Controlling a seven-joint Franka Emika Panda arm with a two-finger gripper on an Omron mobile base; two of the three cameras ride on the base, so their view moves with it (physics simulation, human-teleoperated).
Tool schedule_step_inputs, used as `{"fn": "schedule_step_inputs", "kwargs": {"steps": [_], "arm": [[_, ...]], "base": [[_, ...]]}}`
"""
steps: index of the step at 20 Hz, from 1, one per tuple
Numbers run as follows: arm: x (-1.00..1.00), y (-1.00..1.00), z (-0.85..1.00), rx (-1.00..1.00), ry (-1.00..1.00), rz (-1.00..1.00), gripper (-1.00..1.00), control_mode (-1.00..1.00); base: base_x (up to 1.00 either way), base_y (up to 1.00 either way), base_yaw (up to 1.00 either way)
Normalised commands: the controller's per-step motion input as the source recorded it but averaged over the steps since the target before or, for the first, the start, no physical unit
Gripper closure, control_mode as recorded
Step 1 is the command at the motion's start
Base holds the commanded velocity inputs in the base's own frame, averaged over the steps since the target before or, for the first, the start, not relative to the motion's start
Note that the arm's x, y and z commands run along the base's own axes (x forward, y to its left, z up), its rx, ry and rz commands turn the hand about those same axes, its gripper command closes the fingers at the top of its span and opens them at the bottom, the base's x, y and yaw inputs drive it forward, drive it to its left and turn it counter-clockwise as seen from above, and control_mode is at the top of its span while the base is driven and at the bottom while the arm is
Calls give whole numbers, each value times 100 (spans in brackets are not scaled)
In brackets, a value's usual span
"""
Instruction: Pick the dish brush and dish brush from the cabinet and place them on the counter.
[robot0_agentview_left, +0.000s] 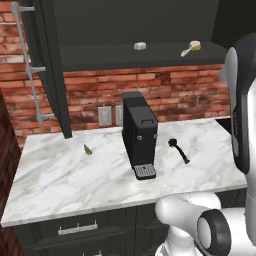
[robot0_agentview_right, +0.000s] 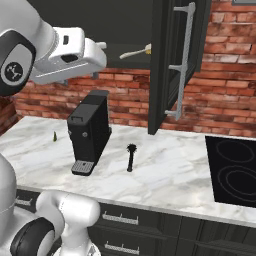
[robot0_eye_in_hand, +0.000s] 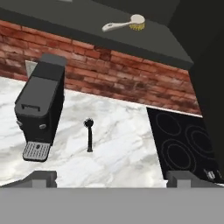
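Observation:
The all-black dish brush (robot0_agentview_left: 179, 150) (robot0_agentview_right: 131, 156) (robot0_eye_in_hand: 89, 134) lies flat on the white marble counter (robot0_agentview_left: 75, 175) (robot0_agentview_right: 170, 175) (robot0_eye_in_hand: 122, 153), just right of a coffee machine. On the open cabinet's lower shelf (robot0_agentview_left: 150, 55) rests the cream-handled dish brush (robot0_agentview_left: 191, 48) (robot0_agentview_right: 135, 51) (robot0_eye_in_hand: 124, 24), its round tan head to the right. My gripper (robot0_agentview_right: 102, 60) (robot0_eye_in_hand: 112, 178) hangs in the air to the right of the coffee machine, higher than and in front of the shelf. It is open and holds nothing.
A black coffee machine (robot0_agentview_left: 139, 132) (robot0_agentview_right: 89, 131) (robot0_eye_in_hand: 39, 109) stands mid-counter. Cabinet doors (robot0_agentview_left: 47, 65) (robot0_agentview_right: 167, 60) swing open on both sides. A small white block (robot0_agentview_left: 140, 46) sits on the shelf. A black cooktop (robot0_agentview_right: 232, 170) (robot0_eye_in_hand: 179, 142) lies to the right, a small green item (robot0_agentview_left: 88, 149) to the left.

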Motion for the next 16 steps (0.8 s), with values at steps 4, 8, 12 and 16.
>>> {"fn": "schedule_step_inputs", "kwargs": {"steps": [4,8,12,16], "arm": [[10,16,-3,14,-19,-19,-100,-100],[14,5,0,14,-22,-22,-100,-100],[4,2,1,15,-21,-26,-100,-100],[0,0,12,19,-13,-27,-100,-100]], "base": [[0,0,0],[0,0,0],[0,0,0],[0,0,0]]}}
